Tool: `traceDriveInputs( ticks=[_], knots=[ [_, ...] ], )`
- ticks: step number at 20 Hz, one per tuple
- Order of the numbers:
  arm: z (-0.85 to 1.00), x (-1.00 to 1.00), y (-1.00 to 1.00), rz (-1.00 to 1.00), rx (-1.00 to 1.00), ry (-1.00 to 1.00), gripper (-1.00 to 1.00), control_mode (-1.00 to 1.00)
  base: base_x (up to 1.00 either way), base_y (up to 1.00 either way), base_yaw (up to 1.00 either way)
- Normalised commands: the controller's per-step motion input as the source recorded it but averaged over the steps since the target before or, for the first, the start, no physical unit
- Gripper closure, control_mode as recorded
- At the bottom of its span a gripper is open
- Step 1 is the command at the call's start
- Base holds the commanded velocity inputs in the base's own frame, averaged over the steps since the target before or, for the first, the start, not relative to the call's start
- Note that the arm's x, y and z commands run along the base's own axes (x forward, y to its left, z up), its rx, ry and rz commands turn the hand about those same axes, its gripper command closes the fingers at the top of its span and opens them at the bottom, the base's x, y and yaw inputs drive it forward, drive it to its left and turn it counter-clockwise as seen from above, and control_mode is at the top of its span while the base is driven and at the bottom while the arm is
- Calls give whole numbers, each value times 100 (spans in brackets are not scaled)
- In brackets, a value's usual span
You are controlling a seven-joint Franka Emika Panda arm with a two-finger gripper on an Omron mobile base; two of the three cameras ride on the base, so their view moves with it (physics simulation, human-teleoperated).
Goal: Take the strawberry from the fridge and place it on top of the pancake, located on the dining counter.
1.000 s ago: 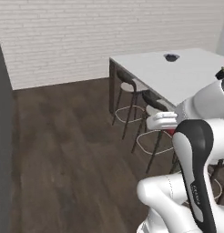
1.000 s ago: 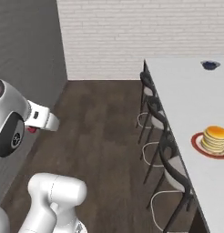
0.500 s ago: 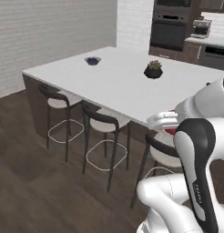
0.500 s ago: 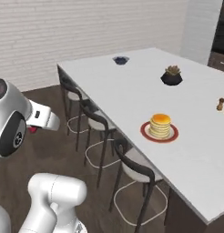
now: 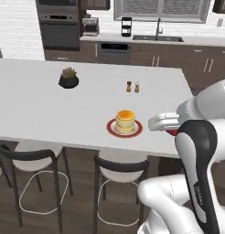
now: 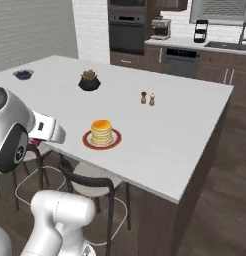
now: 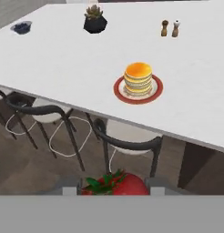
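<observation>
One strawberry (image 7: pixel 114 184) sat pinched between the jaws of the gripper (image 7: pixel 114 187), its red body and green leaves filling the gap between the two fingertips in the hand view, so the jaws were closed on the berry rather than empty. Within the last second the whole scene swung round in both base views: bare dark floor and a brick wall gave way to the dining counter (image 5: pixel 50 114) lying square ahead, which reads as the base turning and driving, not as any object moving. That put the carry leg of the task nearly behind it, and what remained, as a judgement, was the reach forward and the release. One pancake (image 7: pixel 138 78) stack on one red plate (image 7: pixel 119 91) lay ahead of the jaws, beyond the counter's near edge and well apart from the berry. Two small shakers (image 7: pixel 170 28) stood farther off past the stack, one dark potted plant (image 7: pixel 95 19) beyond and off to the side of it, and one small dark bowl (image 7: pixel 22 27) at the far corner. Three stools (image 7: pixel 127 141) stood between the jaws and the counter.
</observation>
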Motion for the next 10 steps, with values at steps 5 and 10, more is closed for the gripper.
traceDriveInputs(
  ticks=[5, 10],
  knots=[
    [0, 0, 0, 0, 0, 0, 100, 100, 74, 21, -78],
    [0, 0, 0, 0, 0, 0, 100, 100, 67, 76, -41]
  ],
)
